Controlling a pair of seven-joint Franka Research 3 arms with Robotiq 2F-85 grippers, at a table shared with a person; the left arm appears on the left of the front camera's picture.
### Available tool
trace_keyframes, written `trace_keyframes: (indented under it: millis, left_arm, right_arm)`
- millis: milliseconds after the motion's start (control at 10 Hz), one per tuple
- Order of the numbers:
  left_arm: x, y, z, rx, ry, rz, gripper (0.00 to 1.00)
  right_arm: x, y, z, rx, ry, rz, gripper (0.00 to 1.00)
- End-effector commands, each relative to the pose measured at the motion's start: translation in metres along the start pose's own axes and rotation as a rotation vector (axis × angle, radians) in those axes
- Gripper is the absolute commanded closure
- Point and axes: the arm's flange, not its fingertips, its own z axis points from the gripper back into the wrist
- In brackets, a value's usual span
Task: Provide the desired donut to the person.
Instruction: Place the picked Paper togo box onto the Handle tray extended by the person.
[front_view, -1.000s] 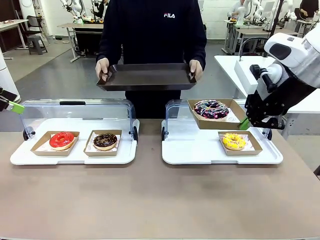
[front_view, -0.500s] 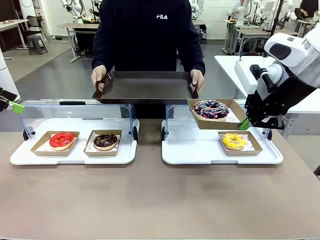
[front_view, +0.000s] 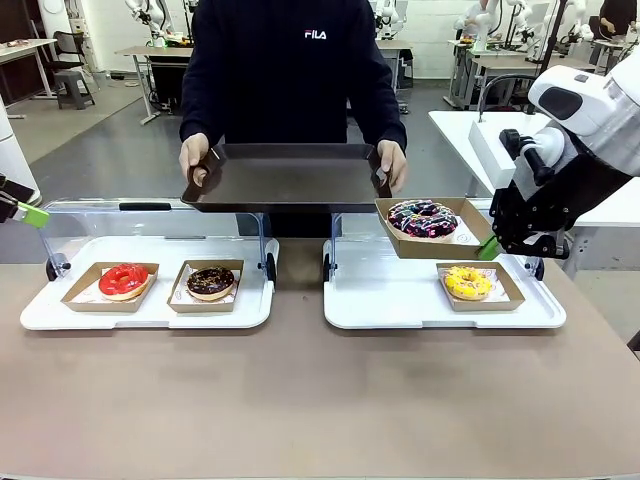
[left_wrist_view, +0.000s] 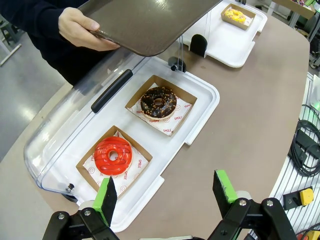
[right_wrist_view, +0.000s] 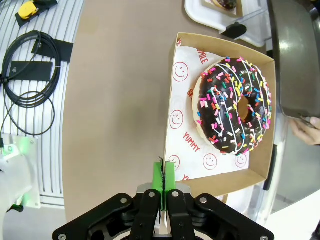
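Note:
The person (front_view: 290, 70) stands at the far side and holds a dark serving tray (front_view: 285, 178) in both hands over the table's far edge. Raised above the right white tray (front_view: 400, 300) is a chocolate donut with coloured sprinkles (front_view: 423, 217) in its cardboard tray (front_view: 400, 243). My right gripper (right_wrist_view: 164, 176) is shut on that cardboard tray's edge, close to the dark tray's right end. The sprinkled donut (right_wrist_view: 232, 112) lies flat on smiley-print paper. At the far left, my left gripper (left_wrist_view: 165, 192) hangs open above the left white tray (left_wrist_view: 200, 117), holding nothing.
A red donut (front_view: 123, 280) and a chocolate donut (front_view: 210, 282) sit in cardboard trays on the left white tray. A yellow donut (front_view: 467, 282) sits on the right one. Clear hinged lids (front_view: 150, 222) stand open behind both. The near half of the table is bare.
The person has stepped closer and brought the dark tray lower and slightly left, nearer the table. My right gripper and the sprinkled donut have stayed in place.

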Motion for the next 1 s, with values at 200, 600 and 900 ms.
trace_keyframes:
  millis: [200,600,900]
  left_arm:
    - [-0.0005,0.0004,0.0003,-0.006,-0.009,0.004,0.00]
    - [-0.0005,0.0004,0.0003,-0.006,-0.009,0.004,0.00]
    - [-0.0005,0.0004,0.0003,-0.006,-0.009,0.004,0.00]
  right_arm:
    - [-0.0012,-0.0001,-0.0020,0.006,0.014,0.004,1.00]
    - [-0.0012,-0.0001,-0.0020,0.006,0.014,0.004,1.00]
    - [0.0000,0.0000,0.0000,0.000,0.000,0.000,0.99]
